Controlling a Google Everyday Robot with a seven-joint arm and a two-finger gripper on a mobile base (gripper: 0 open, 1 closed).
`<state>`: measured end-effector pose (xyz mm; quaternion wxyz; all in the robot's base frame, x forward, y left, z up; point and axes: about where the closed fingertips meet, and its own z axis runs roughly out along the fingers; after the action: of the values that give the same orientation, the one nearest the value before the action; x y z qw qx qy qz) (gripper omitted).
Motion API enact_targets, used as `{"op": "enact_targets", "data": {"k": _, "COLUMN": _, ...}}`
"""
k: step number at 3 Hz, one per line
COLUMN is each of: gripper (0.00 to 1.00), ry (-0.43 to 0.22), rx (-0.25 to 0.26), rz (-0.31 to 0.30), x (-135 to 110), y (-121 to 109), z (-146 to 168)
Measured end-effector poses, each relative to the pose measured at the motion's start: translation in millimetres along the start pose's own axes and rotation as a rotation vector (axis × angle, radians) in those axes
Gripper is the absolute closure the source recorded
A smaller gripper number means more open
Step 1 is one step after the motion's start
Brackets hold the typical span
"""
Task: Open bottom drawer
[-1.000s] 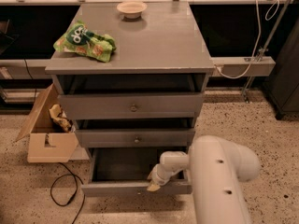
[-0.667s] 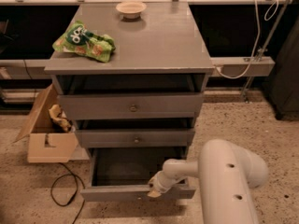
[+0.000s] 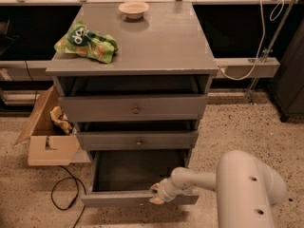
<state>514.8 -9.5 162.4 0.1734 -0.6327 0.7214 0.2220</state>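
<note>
The grey cabinet (image 3: 133,42) has three drawers. The bottom drawer (image 3: 137,198) stands pulled far out, and its wide shallow grey tray (image 3: 133,170) is open to view and bare. Its knob shows just left of my gripper (image 3: 157,195), which sits at the top edge of the drawer's front panel, right of centre. My white arm (image 3: 237,189) reaches in from the lower right. The middle drawer (image 3: 137,140) and top drawer (image 3: 135,108) each show a small round knob; both stand slightly out.
A green snack bag (image 3: 87,42) and a small bowl (image 3: 133,8) rest on the cabinet top. An open cardboard box (image 3: 47,132) sits on the floor to the left, with a black cable (image 3: 64,194) looped in front. A white cable (image 3: 242,70) hangs at the right.
The bottom drawer has slid further out toward me, with my gripper moving along with its front panel. The arm has drawn back to the lower right.
</note>
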Motion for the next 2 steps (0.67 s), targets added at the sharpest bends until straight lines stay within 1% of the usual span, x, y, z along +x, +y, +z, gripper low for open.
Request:
{"op": "enact_targets", "data": {"k": 1, "gripper": 1.0, "ry": -0.002, "rx": 0.0, "rz": 0.001, "x": -3.9, "y": -0.2, "z": -1.2}}
{"op": "enact_targets", "data": {"k": 2, "gripper": 1.0, "ry": -0.08, "rx": -0.036, "rz": 0.063, "x": 1.3, "y": 27.5, "z": -1.2}}
